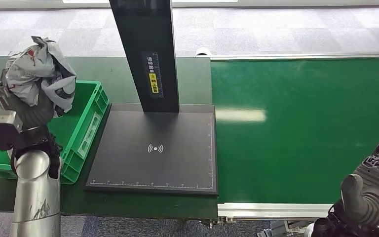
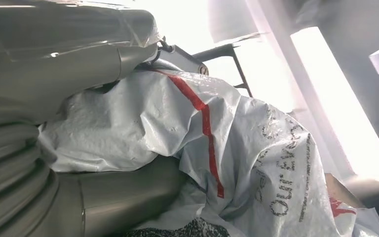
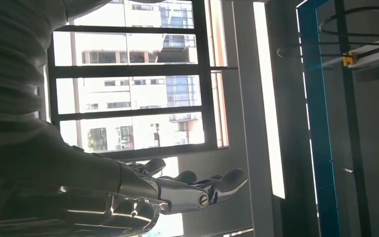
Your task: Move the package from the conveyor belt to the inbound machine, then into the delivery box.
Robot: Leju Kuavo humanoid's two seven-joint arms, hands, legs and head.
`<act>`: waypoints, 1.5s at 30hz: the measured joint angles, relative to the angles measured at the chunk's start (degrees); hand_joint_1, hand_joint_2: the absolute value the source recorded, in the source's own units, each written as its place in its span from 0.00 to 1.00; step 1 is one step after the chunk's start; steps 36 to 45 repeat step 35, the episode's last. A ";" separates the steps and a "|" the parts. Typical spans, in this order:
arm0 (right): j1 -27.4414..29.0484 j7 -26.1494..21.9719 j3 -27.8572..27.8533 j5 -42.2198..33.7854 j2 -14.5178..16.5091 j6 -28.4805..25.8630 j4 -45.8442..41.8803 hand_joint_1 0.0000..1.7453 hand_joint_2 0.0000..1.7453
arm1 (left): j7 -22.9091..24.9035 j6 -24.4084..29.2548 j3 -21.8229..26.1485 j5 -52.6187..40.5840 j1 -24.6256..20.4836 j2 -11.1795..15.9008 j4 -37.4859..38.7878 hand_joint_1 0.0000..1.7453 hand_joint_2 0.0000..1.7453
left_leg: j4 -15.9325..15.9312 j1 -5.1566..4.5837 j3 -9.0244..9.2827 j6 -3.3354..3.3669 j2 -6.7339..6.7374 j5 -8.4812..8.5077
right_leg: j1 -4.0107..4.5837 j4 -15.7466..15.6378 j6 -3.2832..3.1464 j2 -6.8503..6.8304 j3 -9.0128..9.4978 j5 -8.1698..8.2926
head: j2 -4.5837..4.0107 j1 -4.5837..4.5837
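- the left hand (image 1: 27, 106) grips a crumpled grey-white poly mailer package (image 1: 39, 66), raised over the green delivery box (image 1: 86, 126) at the table's left end; in the left wrist view the package (image 2: 237, 148) bulges out between the fingers above and the thick grey thumb below, red stripe and black print showing.
- the package sits bunched on top of the hand, with no clear long axis; its bulk leans toward the box's inner side.
- the box lies directly beneath and slightly toward the robot's right of the held package, so my read is that the coming move turns on lowering or releasing straight down, not on travelling sideways.
- the inbound machine's black scan plate (image 1: 153, 148) and its upright post (image 1: 145, 49) stand just beside the box, bare.
- the right hand (image 1: 372, 190) hovers at the near edge of the green conveyor belt (image 1: 301, 128), well apart from the package; it holds nothing, fingers spread and gently curved in the right wrist view (image 3: 187, 190).
- the left hand is plainly the one placed for the drop.
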 joint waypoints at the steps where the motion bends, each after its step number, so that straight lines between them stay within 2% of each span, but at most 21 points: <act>1: -0.18 0.05 0.42 -0.03 -0.23 -0.02 0.33 0.00 1.00 | -0.04 0.09 1.30 -0.49 -2.87 0.88 5.22 1.00 1.00 | 0.00 0.01 0.00 -0.03 0.04 0.03 | 0.02 0.02 -0.05 0.04 -0.01 0.05 | 0.00 0.00; 7: -0.72 0.16 2.09 -0.03 -1.17 -0.45 1.88 0.00 1.00 | 1.37 3.67 5.13 -5.44 -14.40 4.53 27.88 0.99 1.00 | 0.01 0.06 -0.07 -0.05 0.12 0.08 | 0.02 0.05 -0.10 0.12 -0.10 0.10 | 0.00 0.01; 9: -0.81 0.07 2.55 0.06 -1.45 -1.23 2.32 0.00 1.00 | 1.70 4.67 6.13 -6.17 -17.89 5.68 34.85 0.94 1.00 | 0.01 0.05 -0.11 -0.05 0.13 0.07 | 0.02 0.05 -0.10 0.14 -0.14 0.10 | 0.00 0.00; 12: -0.78 -0.10 2.96 0.02 -1.78 -2.53 2.85 0.00 1.00 | 1.72 4.53 7.86 -6.16 -22.70 7.35 44.31 0.81 1.00 | 0.01 0.05 -0.14 -0.05 0.15 0.07 | 0.01 0.05 -0.10 0.14 -0.19 0.10 | 0.00 0.00; 14: -0.75 -0.11 3.06 -0.17 -1.93 -3.04 3.07 0.00 1.00 | 1.65 3.95 8.81 -6.13 -24.87 8.23 48.78 0.75 1.00 | 0.01 0.05 -0.15 -0.05 0.16 0.07 | 0.01 0.05 -0.10 0.14 -0.21 0.10 | 0.00 0.01; 19: -0.34 -0.18 3.19 -0.61 -2.60 -3.21 3.47 0.00 1.00 | 4.63 5.52 10.09 -7.88 -27.99 9.71 55.83 0.75 1.00 | 0.01 0.05 -0.18 -0.05 0.16 0.07 | 0.02 0.05 -0.10 0.15 -0.22 0.10 | 0.00 0.01; 20: -0.19 -0.21 3.28 -0.60 -2.73 -3.24 3.56 0.00 1.00 | 5.34 6.00 10.30 -8.25 -28.37 9.92 56.68 0.62 1.00 | 0.01 0.05 -0.18 -0.05 0.16 0.07 | 0.02 0.05 -0.10 0.15 -0.23 0.10 | 0.00 0.01; 23: 0.10 -0.22 3.57 -0.63 -3.03 -3.33 3.84 0.00 1.00 | 8.29 7.90 10.84 -9.41 -29.41 10.46 58.78 0.06 1.00 | 0.01 0.05 -0.18 -0.05 0.16 0.07 | 0.02 0.05 -0.10 0.15 -0.22 0.10 | 0.00 0.02; 24: 0.14 -0.22 3.66 -0.68 -3.11 -3.35 3.95 0.00 1.00 | 9.96 9.02 11.00 -9.89 -29.78 10.66 59.40 0.00 1.00 | 0.01 0.05 -0.18 -0.05 0.16 0.07 | 0.02 0.05 -0.11 0.15 -0.22 0.10 | 0.00 0.02; 27: 0.15 -0.21 3.86 -0.81 -3.37 -3.32 4.41 0.00 1.00 | 14.67 12.89 11.89 -10.78 -30.98 11.35 61.09 0.00 1.00 | 0.00 0.05 -0.18 -0.05 0.17 0.07 | 0.02 0.06 -0.11 0.17 -0.22 0.10 | 0.00 0.01; 30: 0.00 -0.19 3.99 -0.74 -3.51 -3.37 4.98 0.00 1.00 | 16.30 14.47 13.24 -10.30 -31.86 11.93 62.17 0.00 1.00 | 0.01 0.05 -0.18 -0.05 0.17 0.07 | 0.02 0.05 -0.11 0.16 -0.22 0.10 | 0.00 0.02; 35: -0.51 -0.12 4.02 -0.69 -3.64 -3.72 5.93 0.00 1.00 | 15.76 11.34 15.91 -6.75 -32.32 12.11 63.07 0.00 1.00 | 0.01 0.05 -0.18 -0.05 0.17 0.07 | 0.02 0.06 -0.11 0.16 -0.22 0.10 | 0.00 0.03; 45: -0.51 -0.12 4.02 -0.69 -3.64 -3.72 5.93 0.00 1.00 | 15.76 11.34 15.91 -6.75 -32.32 12.11 63.07 0.00 1.00 | 0.01 0.05 -0.18 -0.05 0.17 0.07 | 0.02 0.06 -0.11 0.16 -0.22 0.10 | 0.00 0.03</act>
